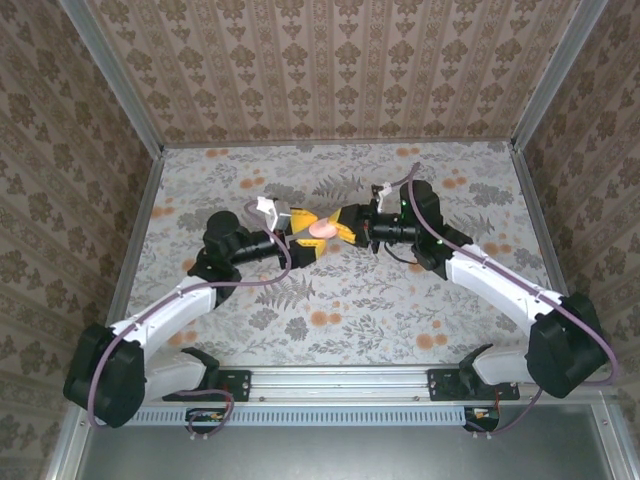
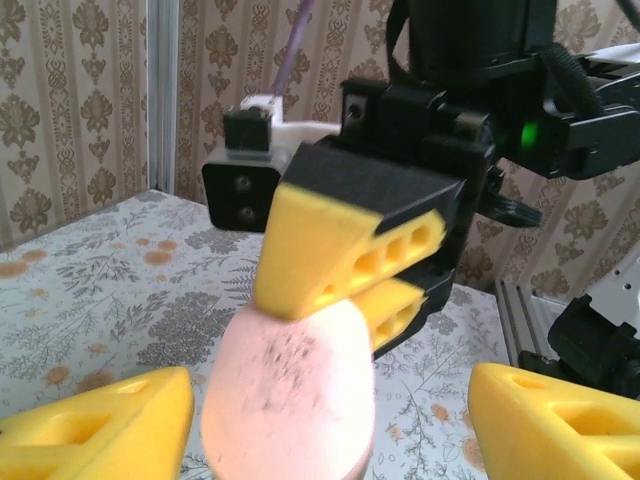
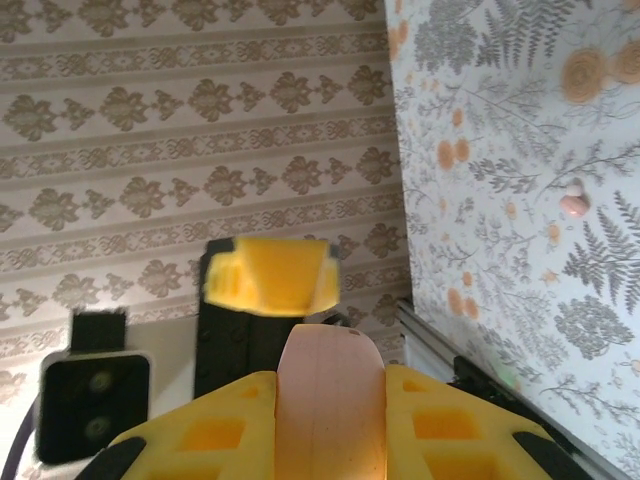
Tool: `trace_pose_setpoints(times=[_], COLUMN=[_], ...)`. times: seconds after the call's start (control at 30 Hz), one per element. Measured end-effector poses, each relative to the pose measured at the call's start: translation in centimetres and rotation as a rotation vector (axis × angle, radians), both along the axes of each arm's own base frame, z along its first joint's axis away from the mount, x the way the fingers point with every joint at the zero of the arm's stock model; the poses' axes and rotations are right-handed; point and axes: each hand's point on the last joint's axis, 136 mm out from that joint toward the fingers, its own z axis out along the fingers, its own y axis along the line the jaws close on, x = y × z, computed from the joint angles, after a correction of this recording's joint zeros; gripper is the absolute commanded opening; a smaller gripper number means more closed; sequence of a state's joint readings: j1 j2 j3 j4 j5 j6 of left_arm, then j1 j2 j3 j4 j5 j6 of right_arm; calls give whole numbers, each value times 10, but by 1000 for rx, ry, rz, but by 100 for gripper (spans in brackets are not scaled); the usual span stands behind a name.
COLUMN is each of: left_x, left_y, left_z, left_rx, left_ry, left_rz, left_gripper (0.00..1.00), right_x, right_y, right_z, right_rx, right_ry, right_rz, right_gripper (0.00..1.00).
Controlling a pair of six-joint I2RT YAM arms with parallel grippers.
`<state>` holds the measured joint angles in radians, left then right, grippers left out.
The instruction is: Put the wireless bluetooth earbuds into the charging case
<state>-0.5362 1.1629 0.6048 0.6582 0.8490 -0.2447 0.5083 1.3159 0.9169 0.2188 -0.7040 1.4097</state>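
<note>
Top external view: pink case aloft between my arms, above the tabletop. My right fingers clench it; my left fingers stand released beside it. One pinkish earbud lies on the tabletop. Step, I judge: readying the case; next, opening it.

A tabletop printed with grey ferns and orange blossoms lay at the centre of the top view. Damask wallpaper covered the back wall at 12 o'clock, the left wall at 9 and the right wall at 3. Metal posts rose at 11 and 1. An aluminium rail ran along the table's edge at 6 o'clock, touching a grey panel just below.
</note>
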Motion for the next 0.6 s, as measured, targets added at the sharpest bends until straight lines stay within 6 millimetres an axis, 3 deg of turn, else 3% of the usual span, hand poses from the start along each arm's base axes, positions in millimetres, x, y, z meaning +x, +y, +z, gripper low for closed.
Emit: trace_pose_setpoints(times=[0.2,0.6], left_x=[7,10], left_y=[0,1], left_z=[-9,-6], left_rx=[-11,-90], left_ry=[66,110], left_rz=[10,-17], left_gripper=[74,62], right_x=[-4,-3], right_y=[-3,-3], right_z=[18,21], right_rx=[33,49], right_ry=[-36,-30], right_rz=[-4,-20], right_gripper=[18,18])
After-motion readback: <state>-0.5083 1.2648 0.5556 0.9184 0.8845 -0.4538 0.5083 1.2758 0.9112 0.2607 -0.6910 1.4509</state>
